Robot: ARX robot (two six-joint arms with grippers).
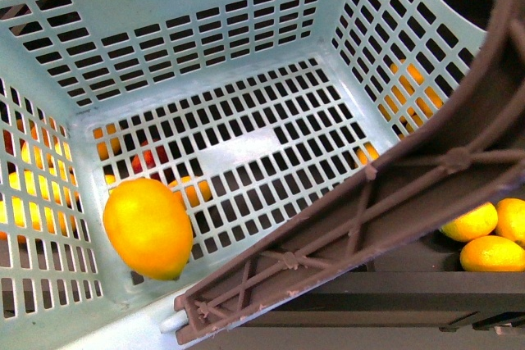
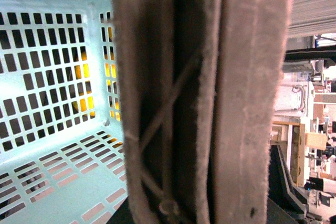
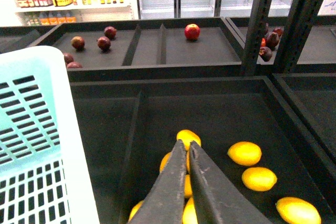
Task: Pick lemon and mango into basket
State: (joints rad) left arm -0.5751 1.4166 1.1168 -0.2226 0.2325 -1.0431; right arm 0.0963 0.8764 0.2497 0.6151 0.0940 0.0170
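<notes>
The aqua basket (image 1: 205, 22) fills the front view, seen from above. One lemon (image 1: 148, 227) lies on its slotted bottom, in the near left corner. The brown ribbed handle (image 1: 394, 202) crosses the right side, with a white zip tie (image 1: 168, 323) at its end. In the left wrist view the handle (image 2: 210, 98) fills the frame; my left gripper is shut on it, its fingers hidden. My right gripper (image 3: 187, 144) is shut and empty, above several loose lemons (image 3: 244, 153) in a black tray, beside the basket's wall (image 3: 47, 129). I cannot single out a mango.
Yellow fruit show through the basket's slots and beside it (image 1: 484, 235). A black divided tray (image 3: 210, 103) holds the lemons. The tray behind has dark red fruit (image 3: 104, 43) and a red apple (image 3: 192, 31). A shelf post (image 3: 260, 19) stands at the back right.
</notes>
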